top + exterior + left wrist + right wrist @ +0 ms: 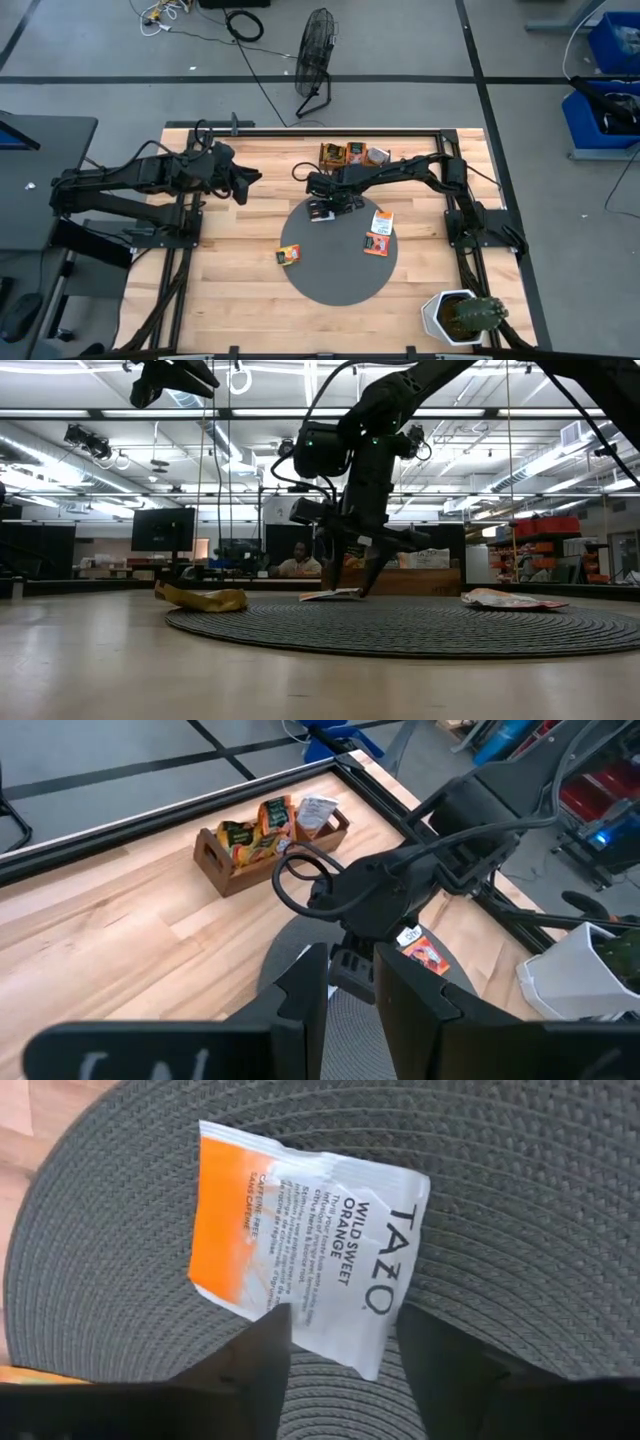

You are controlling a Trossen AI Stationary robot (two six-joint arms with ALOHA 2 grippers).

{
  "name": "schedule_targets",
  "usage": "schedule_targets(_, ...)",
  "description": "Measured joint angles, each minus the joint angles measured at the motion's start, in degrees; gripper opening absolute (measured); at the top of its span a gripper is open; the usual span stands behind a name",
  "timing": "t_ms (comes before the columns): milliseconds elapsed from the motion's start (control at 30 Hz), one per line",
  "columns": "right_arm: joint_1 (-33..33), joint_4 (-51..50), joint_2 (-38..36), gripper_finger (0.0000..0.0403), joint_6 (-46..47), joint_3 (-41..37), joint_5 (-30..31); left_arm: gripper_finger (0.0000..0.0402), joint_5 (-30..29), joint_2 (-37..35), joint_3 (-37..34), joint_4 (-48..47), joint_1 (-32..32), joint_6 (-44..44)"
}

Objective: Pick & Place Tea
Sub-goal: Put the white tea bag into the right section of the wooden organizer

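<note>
Near the high view's centre, the right gripper [322, 210] hangs spread over a white-and-orange sachet [305, 1245] on the round grey mat [340, 285]. Its fingers [245, 1360] straddle the sachet's edge. The left gripper [243, 183] waits at centre-left, fingers slightly apart, holding nothing.

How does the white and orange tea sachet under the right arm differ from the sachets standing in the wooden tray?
The white and orange sachet lies flat on the round grey mat; the tray sachets stand upright in the wooden tray. The mat sachet lies alone between the right gripper's jaws; the tray ones are packed together, untouched. All are small packets.
</note>
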Motion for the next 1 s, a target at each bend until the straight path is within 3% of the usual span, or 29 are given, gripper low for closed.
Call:
schedule_targets(600,0.0,0.4,0.0,0.0014,-4.5,0.0,1.9,0.0087,1.2,0.0,0.0,0.1,0.0,-0.2)
schedule_targets(1000,0.6,-1.0,-3.1,0.0001,-8.5,0.0,1.5,0.0087,1.9,0.0,0.0,0.1,0.0,0.2)
